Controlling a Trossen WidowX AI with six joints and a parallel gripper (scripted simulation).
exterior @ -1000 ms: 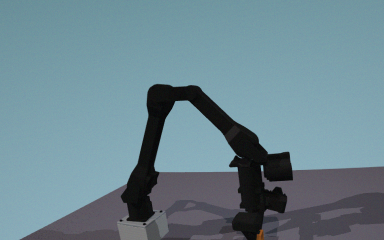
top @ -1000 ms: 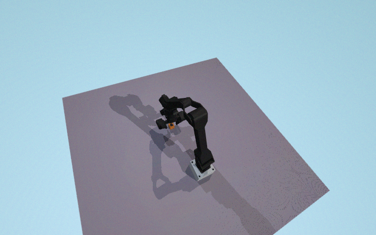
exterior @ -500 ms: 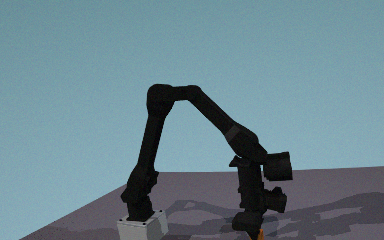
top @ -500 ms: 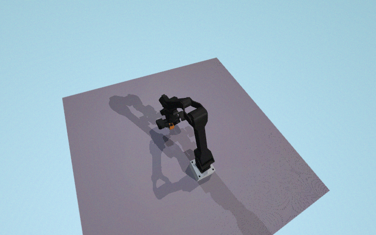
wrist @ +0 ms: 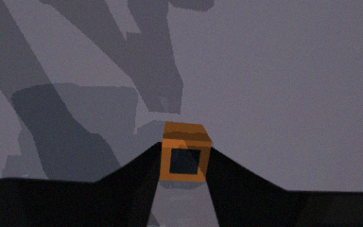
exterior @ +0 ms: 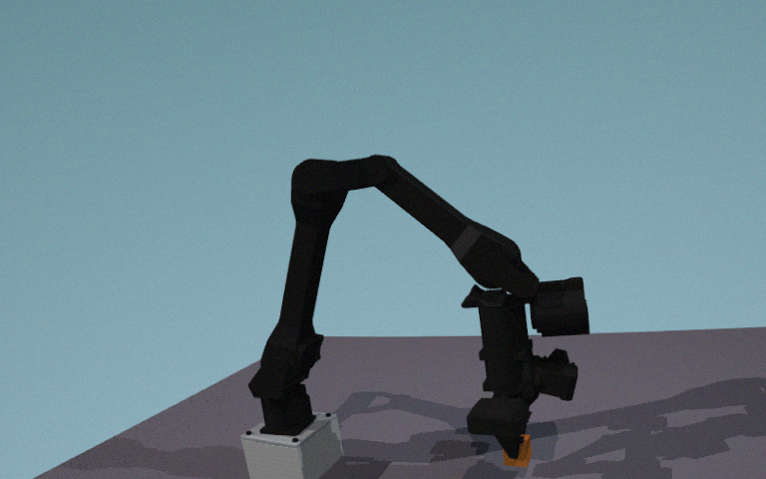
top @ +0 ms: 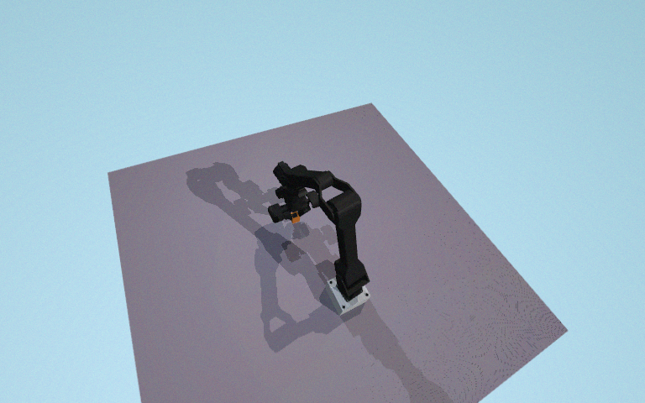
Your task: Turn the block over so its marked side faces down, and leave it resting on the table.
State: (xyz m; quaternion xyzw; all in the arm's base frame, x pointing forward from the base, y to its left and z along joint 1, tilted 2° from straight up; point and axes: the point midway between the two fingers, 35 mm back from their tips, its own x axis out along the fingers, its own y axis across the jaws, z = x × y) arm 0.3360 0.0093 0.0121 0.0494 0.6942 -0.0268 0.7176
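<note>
Orange block (top: pixel 295 220) (exterior: pixel 525 452) (wrist: pixel 184 178) — black claw (top: pixel 291 216) (exterior: pixel 515 454) (wrist: pixel 182 148) pinching both sides

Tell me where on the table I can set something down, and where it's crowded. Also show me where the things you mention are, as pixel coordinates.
Bare patches of table (top: pixel 456 265) show, seen from above, between the white base (top: pixel 335 300) and the right-hand edge, and along the left-hand edge below the far-left corner. It is crowded around the claw (top: pixel 296 214) (wrist: pixel 184 153), shut on the orange block (top: pixel 295 220) (wrist: pixel 183 178).

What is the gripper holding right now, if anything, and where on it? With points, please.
The orange block (top: pixel 295 220) (exterior: pixel 526 458) (wrist: pixel 184 178), pinched by two opposite side faces, with its dark-marked face left uncovered between the fingers.
</note>
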